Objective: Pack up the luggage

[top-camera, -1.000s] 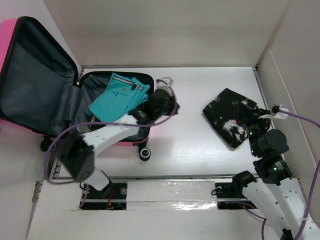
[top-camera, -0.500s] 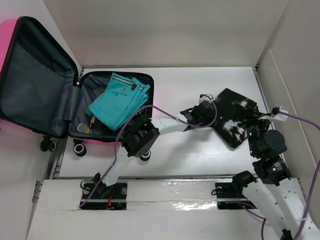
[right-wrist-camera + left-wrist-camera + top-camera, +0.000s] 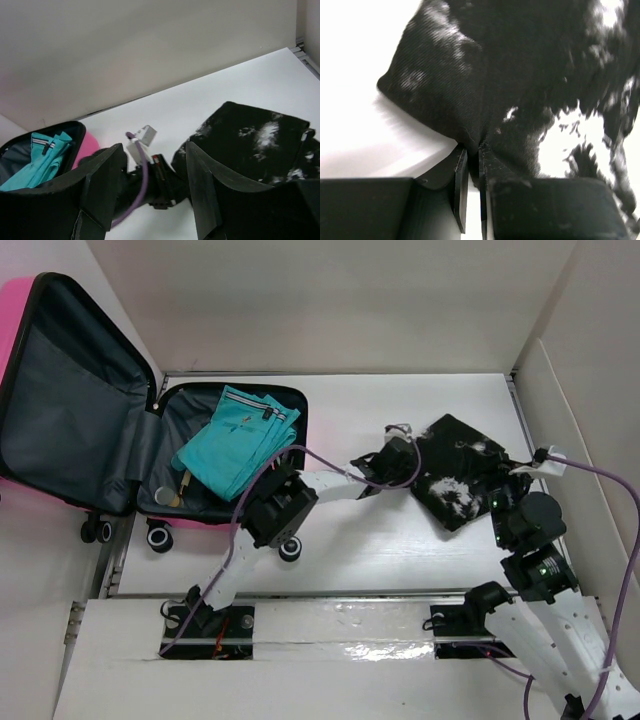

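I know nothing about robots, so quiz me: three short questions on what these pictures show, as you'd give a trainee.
1. True or false: the pink luggage lies open.
2. The folded cloth inside it is: A teal, B red, C yellow?
3. Fill in: the left end effector is pinching the edge of the ____.
Key: 1 true; 2 A; 3 black-and-white garment.

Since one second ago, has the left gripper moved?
Yes: the left gripper went rightward, away from the pink luggage, to the black garment edge.
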Motion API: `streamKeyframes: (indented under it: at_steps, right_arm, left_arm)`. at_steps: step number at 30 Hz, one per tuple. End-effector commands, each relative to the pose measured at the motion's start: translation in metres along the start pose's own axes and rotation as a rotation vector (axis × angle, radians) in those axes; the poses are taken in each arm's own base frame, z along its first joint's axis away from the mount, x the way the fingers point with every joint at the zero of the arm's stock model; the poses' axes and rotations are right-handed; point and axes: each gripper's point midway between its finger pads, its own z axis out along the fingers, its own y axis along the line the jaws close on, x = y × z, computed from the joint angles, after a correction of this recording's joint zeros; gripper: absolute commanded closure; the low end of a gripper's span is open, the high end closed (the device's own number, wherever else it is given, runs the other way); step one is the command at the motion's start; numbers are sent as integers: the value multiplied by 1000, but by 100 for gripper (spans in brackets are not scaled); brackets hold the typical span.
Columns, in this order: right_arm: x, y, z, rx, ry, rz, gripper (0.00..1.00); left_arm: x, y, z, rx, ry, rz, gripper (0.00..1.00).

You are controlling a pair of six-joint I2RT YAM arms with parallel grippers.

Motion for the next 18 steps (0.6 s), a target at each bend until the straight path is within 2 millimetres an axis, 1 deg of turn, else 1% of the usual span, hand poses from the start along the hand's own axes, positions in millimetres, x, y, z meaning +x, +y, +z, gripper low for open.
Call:
streamKeyframes:
  at_steps: [1,2,3,4,5,6,7,8,9,10,11,14,15,16,17,18]
  right_arm:
    - [-7,15,4,-61,-19,-2,41]
    - [-3,15,6,-61,-7,-7,41]
    - [-4,16,7,-63,-8,-6,41]
    - [-3,17,7,-67,-3,-8,41]
    - [-1,17,8,-69,2,-11,41]
    - [-1,18,8,-73,2,-12,41]
    - [-1,18,9,-75,1,-11,41]
    - [1,19,9,-76,5,-14,41]
    - [0,20,10,-80,3,-13,41]
    - [2,19,11,-79,7,-15,41]
    - [3,21,11,-86,10,-15,41]
    - [6,21,13,-86,19,-20,41]
    - [5,21,14,-86,18,-19,41]
    - [8,21,14,-85,25,-22,41]
    - [7,22,14,-90,25,-21,41]
    - [8,22,15,-92,29,-22,41]
  left_arm:
    - [-76,61,-45,-98,-141,-89,100]
    - [-84,68,-51,-97,-158,-97,100]
    - [-95,85,-61,-119,-173,-108,100]
    - [-96,84,-65,-111,-176,-98,100]
    - [-106,96,-70,-129,-183,-103,100]
    - [-111,103,-74,-143,-189,-101,100]
    - [-118,106,-81,-146,-200,-98,100]
    - [-123,114,-84,-154,-193,-83,77]
    - [-125,117,-86,-155,-185,-83,65]
    - [-125,114,-89,-148,-176,-79,56]
    - [-123,113,-92,-146,-164,-74,44]
    - [-117,116,-105,-144,-171,-82,34]
    - [-111,113,-107,-141,-167,-84,34]
    - [-101,120,-113,-154,-157,-94,33]
    - [-99,122,-115,-155,-168,-104,33]
    - [-91,120,-115,-155,-158,-123,31]
